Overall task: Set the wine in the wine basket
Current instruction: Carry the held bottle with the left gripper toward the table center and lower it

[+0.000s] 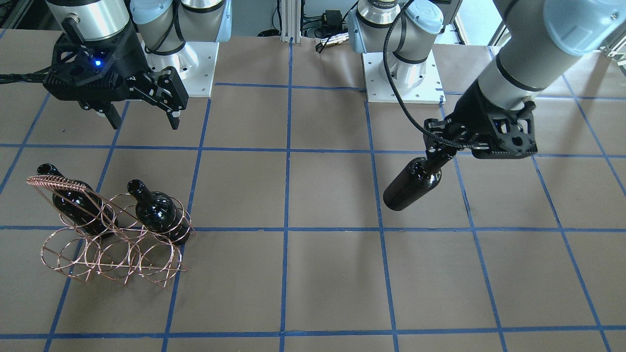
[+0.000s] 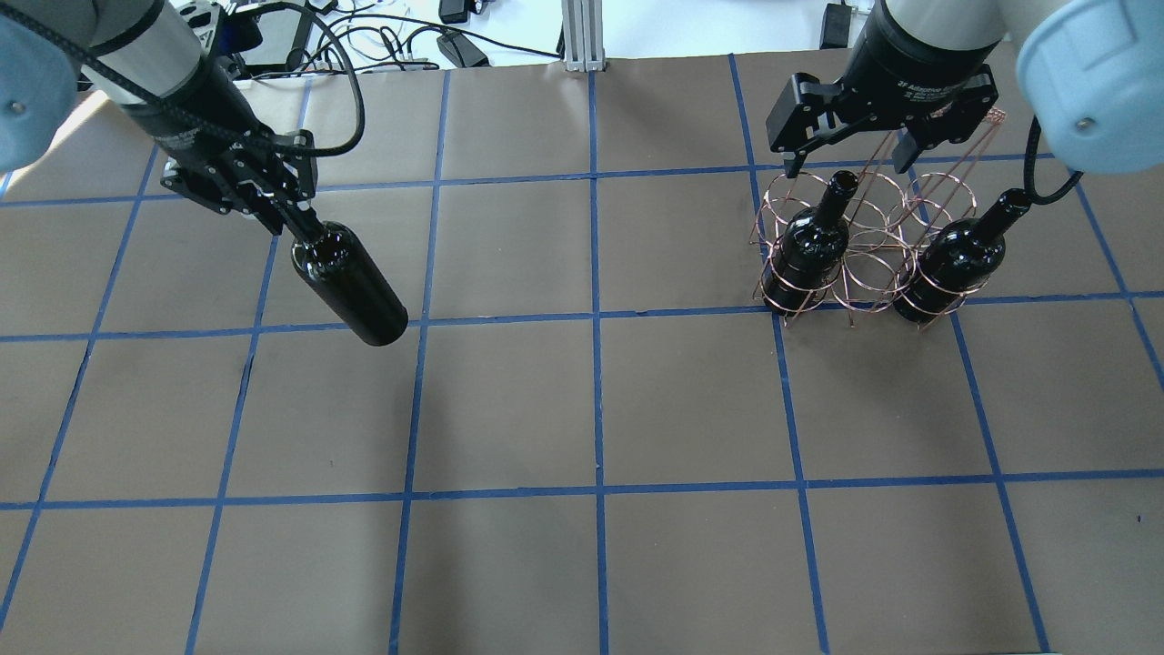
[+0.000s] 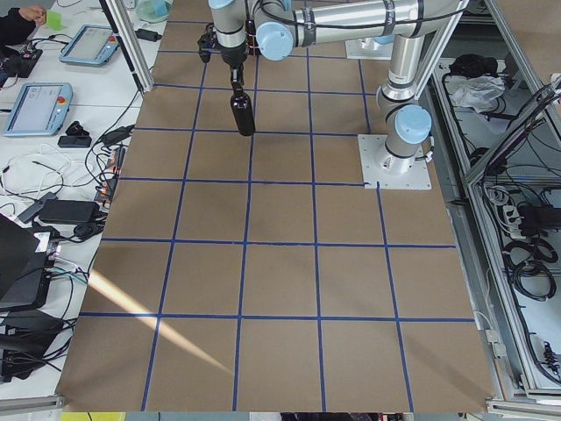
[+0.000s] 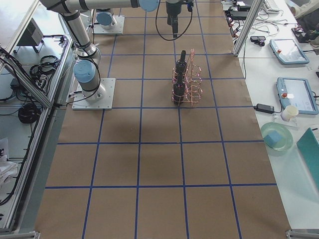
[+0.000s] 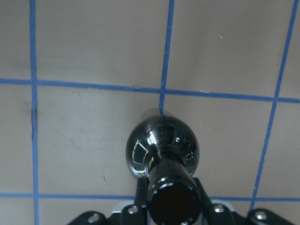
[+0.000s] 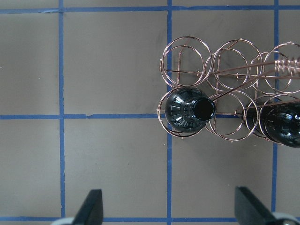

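I hold wine (image 2: 350, 287) aloft.
Left gripper (image 2: 300, 227) clamps its neck for upright insertion; right gripper (image 2: 848, 162) apart above wine basket (image 2: 871, 238).

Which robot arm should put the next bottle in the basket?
Left. The left gripper holds the wine by its neck, off the table. The right gripper hangs open and empty near the wine basket.

The glossy black glass wine bottle (image 2: 350, 282) hung neck-up above the tabletop's (image 2: 591, 409) left side, its neck clamped in the left pincer (image 2: 289, 221). Well apart on the right stood the copper thin-wire wine basket (image 1: 113, 244), with look-alike black bottles (image 2: 807, 253) (image 2: 955, 262) upright in two end rings.
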Action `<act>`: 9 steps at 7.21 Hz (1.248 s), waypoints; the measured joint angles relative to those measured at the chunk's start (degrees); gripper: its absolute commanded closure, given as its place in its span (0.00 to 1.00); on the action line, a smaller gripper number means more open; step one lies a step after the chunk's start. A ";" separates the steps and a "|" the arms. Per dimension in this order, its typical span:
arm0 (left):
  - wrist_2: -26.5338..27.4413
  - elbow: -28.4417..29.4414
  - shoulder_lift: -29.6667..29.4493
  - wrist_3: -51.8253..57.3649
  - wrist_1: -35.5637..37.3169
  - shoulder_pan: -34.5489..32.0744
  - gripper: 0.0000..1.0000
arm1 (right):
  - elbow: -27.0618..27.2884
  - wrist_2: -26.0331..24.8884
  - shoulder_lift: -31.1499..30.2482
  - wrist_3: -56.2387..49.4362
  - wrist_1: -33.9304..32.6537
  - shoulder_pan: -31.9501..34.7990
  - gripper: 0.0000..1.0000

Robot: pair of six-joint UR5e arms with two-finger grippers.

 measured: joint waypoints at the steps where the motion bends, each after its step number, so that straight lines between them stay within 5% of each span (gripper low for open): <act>1: 0.26 -5.54 3.41 -5.45 2.42 -3.58 1.00 | 0.00 -0.02 0.00 -0.01 0.00 0.00 0.00; 4: 3.26 -11.80 4.48 -21.02 11.86 -15.64 1.00 | 0.00 -0.03 0.00 -0.02 0.05 0.00 0.00; 8: 3.57 -11.91 2.73 -23.97 15.48 -17.93 1.00 | 0.00 -0.02 0.06 -0.02 -0.01 0.00 0.00; 9: 3.49 -11.91 2.36 -24.24 15.80 -18.17 0.74 | 0.00 0.02 0.07 -0.02 -0.05 0.00 0.00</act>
